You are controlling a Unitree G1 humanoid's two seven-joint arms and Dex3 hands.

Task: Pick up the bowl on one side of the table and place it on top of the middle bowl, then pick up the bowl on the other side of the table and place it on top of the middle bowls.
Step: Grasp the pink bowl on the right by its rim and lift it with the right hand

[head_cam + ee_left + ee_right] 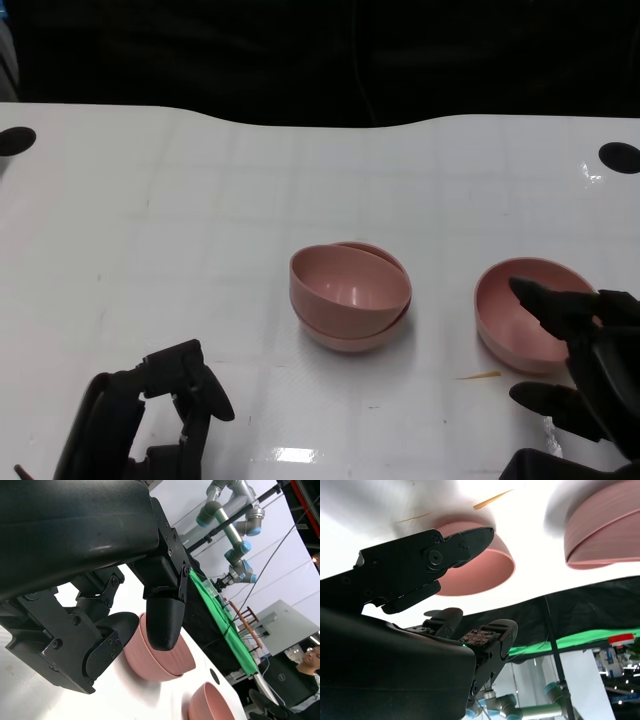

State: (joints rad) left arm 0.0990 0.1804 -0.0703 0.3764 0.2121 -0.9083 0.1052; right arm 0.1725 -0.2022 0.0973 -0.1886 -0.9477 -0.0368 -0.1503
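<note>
Starting step two: reaching with right hand (575, 355), fingers spread wide around bowl (520, 312) at four o'clock of stack (350, 295), not gripping. Left hand (165, 405) resting empty, fingers closed. Needing closing, lifting, carrying toward ten o'clock.

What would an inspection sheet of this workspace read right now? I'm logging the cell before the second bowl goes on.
Surface: white table, black round marks at far corners.
Job's things: tilted pink bowl sits in the middle bowl; right bowl stands alone.
Clutter: small yellowish sliver near right bowl.
Hands: left hand holds nothing; right hand at right bowl, grasp unclear.
Cables: black cables in background.
Surroundings: another robot arm, green table, a person.
</note>
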